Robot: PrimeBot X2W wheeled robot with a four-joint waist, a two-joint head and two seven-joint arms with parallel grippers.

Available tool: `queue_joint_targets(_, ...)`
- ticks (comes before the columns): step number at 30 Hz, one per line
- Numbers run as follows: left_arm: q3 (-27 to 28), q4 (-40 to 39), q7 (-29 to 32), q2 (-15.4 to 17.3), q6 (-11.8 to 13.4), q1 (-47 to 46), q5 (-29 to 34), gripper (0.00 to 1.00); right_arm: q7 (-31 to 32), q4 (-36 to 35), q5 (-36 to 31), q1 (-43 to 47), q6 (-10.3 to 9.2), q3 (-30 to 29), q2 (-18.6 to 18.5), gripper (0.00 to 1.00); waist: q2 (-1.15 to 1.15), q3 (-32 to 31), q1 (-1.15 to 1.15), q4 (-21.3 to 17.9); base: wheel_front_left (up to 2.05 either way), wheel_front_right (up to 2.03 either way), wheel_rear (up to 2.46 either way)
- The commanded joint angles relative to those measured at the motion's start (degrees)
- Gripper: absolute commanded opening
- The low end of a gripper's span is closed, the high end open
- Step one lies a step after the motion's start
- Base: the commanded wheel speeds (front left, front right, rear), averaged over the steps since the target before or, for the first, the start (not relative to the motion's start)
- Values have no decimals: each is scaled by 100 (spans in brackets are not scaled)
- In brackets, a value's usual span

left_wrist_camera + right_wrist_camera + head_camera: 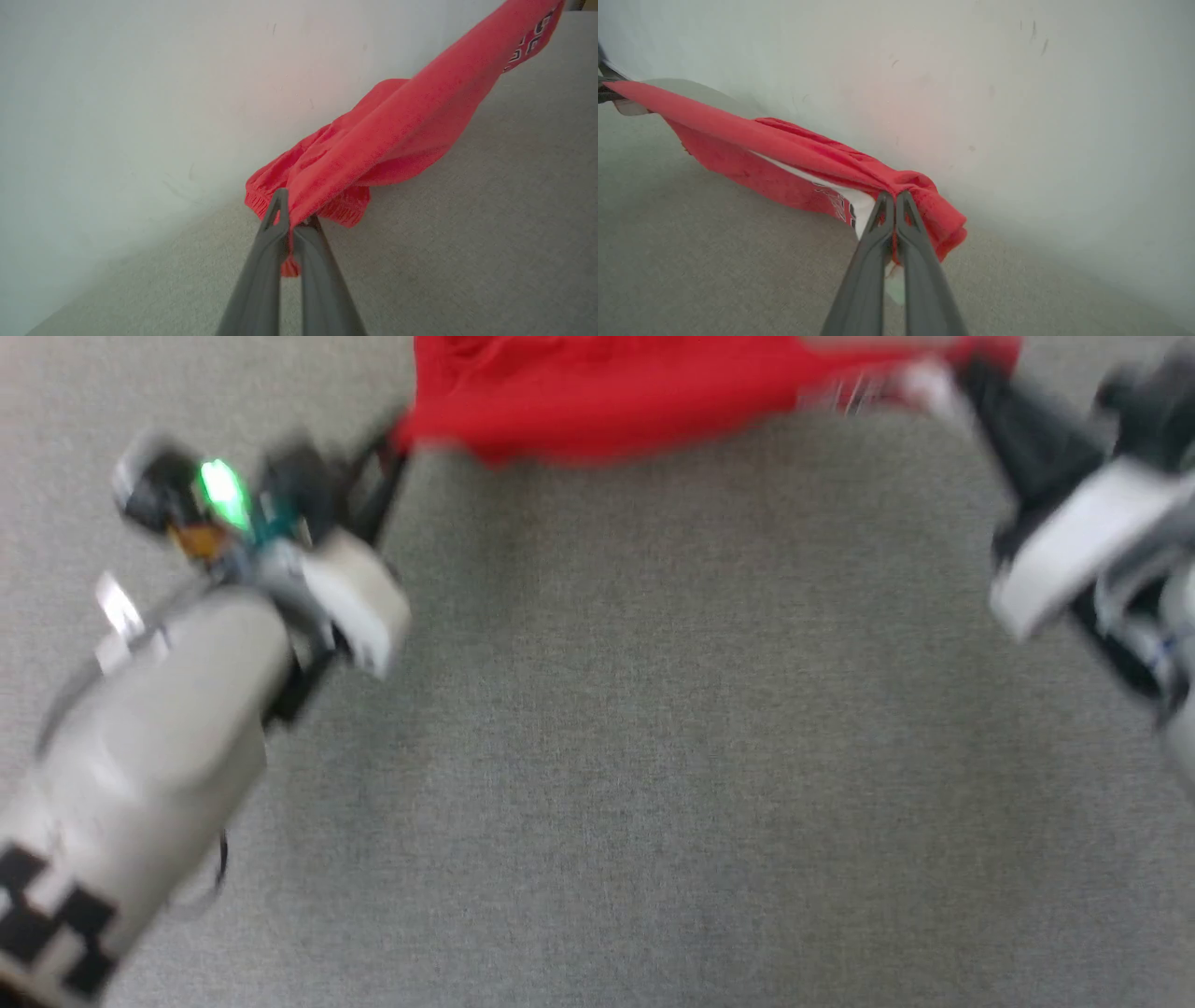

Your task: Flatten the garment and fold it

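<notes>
The left pincer [293,212] and right pincer [895,198] are each clamped shut on the red mesh shorts [397,126], stretched between them above the grey surface [467,261]. The bites look thin; pulling harder could slip one end free.

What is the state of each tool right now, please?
Left tool: closed, holding the red shorts at the gathered waistband.
Right tool: closed, holding the other end of the shorts.

garment [397,126] | red shorts (lettering near one hem) | bunched, stretched sideways, off the surface
</notes>
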Motion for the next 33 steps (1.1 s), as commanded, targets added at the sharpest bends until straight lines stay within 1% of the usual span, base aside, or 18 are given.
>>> queue_joint_targets(1,3,-155,-22,98,130,329,-74,0,-36,-130,83,347,-15,6,-150,0,0,-499,1,-57,0,0,0)
queue_joint_targets(4,-98,-596,-29,244,276,1121,-169,0,2,-558,185,1171,-15,112,-386,0,0,-828,1,-51,0,0,0)
queue_joint_targets(5,-124,-728,-29,295,311,1344,-227,0,9,-689,216,1437,-15,50,-467,0,0,-913,1,-40,0,0,0)
queue_joint_targets(7,-154,-951,-30,439,466,1737,-272,0,91,-950,249,1983,-15,-7,-607,0,0,-1115,1,-53,0,0,0)
queue_joint_targets(11,-301,-1379,25,627,726,2514,-416,0,278,-1438,269,3046,-15,-319,-693,0,0,-1421,1,-84,0,0,0)
queue_joint_targets(13,-372,-1542,70,747,907,2849,-439,0,409,-1688,253,3607,-15,-439,-663,0,0,-1565,1,-83,0,0,0)
queue_joint_targets(18,-548,-1979,234,992,1244,3714,-658,0,740,-2339,55,4857,-15,-817,-439,0,0,-1871,1,-97,0,0,0)
queue_joint_targets(19,-548,-1979,234,992,1244,3714,-658,0,740,-2339,55,4857,-15,-817,-439,0,0,-1871,1,-97,0,0,0)
queue_joint_targets(24,-656,-2473,392,1250,1590,4262,-758,0,1125,-2870,-112,5971,-15,-1359,-136,0,0,-2089,1,23,0,0,0)
queue_joint_targets(26,-703,-2671,453,1308,1653,4373,-771,0,1210,-3049,-226,6268,-15,-1533,-81,0,0,-2107,1,72,0,0,0)
queue_joint_targets(29,-706,-2859,480,1290,1712,4364,-759,0,1287,-3228,-391,6328,-15,-1704,20,0,0,-2086,1,119,0,0,0)
queue_joint_targets(31,-683,-2884,489,1246,1685,4239,-729,0,1327,-3265,-437,6175,-15,-1789,82,0,0,-2048,1,152,0,0,0)
queue_joint_targets(33,-664,-2861,508,1194,1599,4030,-668,0,1340,-3275,-525,5905,-15,-1794,59,0,0,-1975,1,192,0,0,0)
